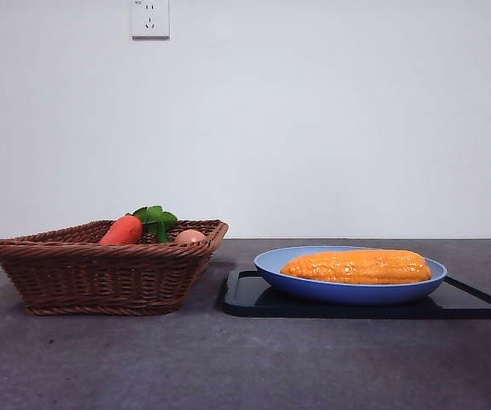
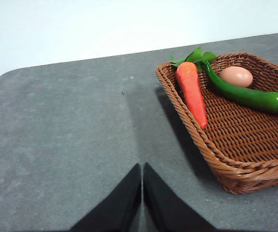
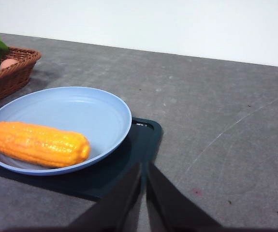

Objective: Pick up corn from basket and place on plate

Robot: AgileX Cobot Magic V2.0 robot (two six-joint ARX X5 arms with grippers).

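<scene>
- corn (image 1: 357, 266) lies lengthwise in the plate (image 1: 347, 293), resting flat; nothing touching it.
- plate sits on a black tray (image 1: 254, 299), just beside the basket (image 1: 100, 273) on the table (image 1: 228, 367).
- basket holds a carrot (image 2: 193, 94) along one wall, a green pepper (image 2: 245, 95) and an egg (image 2: 236, 76) touching the pepper.
- left gripper (image 2: 142, 166): raised over bare table beside the basket, tilted down toward it, jaws pressed together, holding nothing.
- right gripper (image 3: 144, 164): raised near the tray's corner, well back from the corn, angled down, jaws closed to a thin slit, holding nothing.
- front view: neither arm visible; wall outlet (image 1: 149, 18) above the basket.
</scene>
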